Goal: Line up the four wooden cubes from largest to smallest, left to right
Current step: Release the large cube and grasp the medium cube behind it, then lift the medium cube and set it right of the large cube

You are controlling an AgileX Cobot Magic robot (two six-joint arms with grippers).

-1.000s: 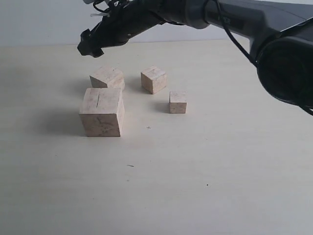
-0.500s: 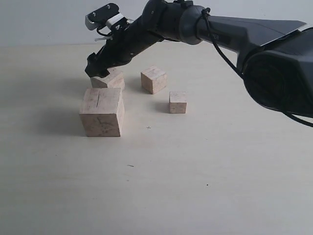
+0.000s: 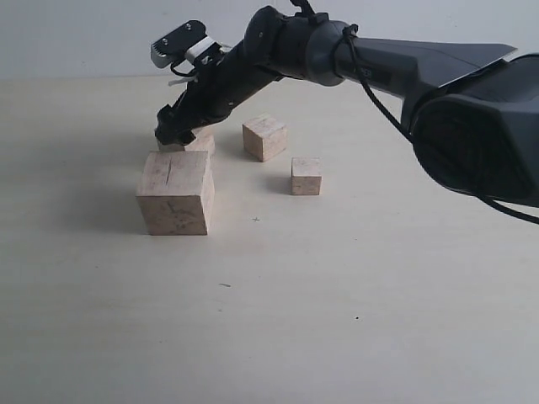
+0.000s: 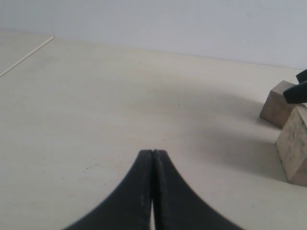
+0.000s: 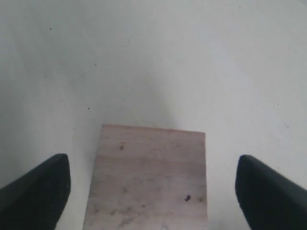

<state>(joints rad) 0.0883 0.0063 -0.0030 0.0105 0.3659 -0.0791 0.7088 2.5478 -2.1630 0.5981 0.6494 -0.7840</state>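
The largest cube (image 3: 175,192), with a thin dark scratch on its top, is standing front-left on the table (image 3: 362,286). The second-largest cube (image 3: 204,145) is sitting just behind it, mostly hidden in the exterior view by the right gripper (image 3: 175,130), which is hanging over it from across the middle. The third cube (image 3: 264,137) is sitting apart to the right, and the smallest cube (image 3: 306,176) is lying further right and nearer the front.

The step in hand looks like the grasp of the second-largest cube. In the right wrist view its fingers (image 5: 36,191) are spread wide, one on each side of that cube's pale top, holding nothing. Whether the tips are already below the top face is hard to say from these angles.

The left gripper (image 4: 152,160) is waiting over bare table to the left of the cubes, its fingers pressed together on nothing.

The next move is probably calling for a straight drop and a squeeze on the two side faces. The cube would then go down to the right of the largest one (which is standing very close, so the nearer finger is getting little room).

No brand, label or writing is showing anywhere.
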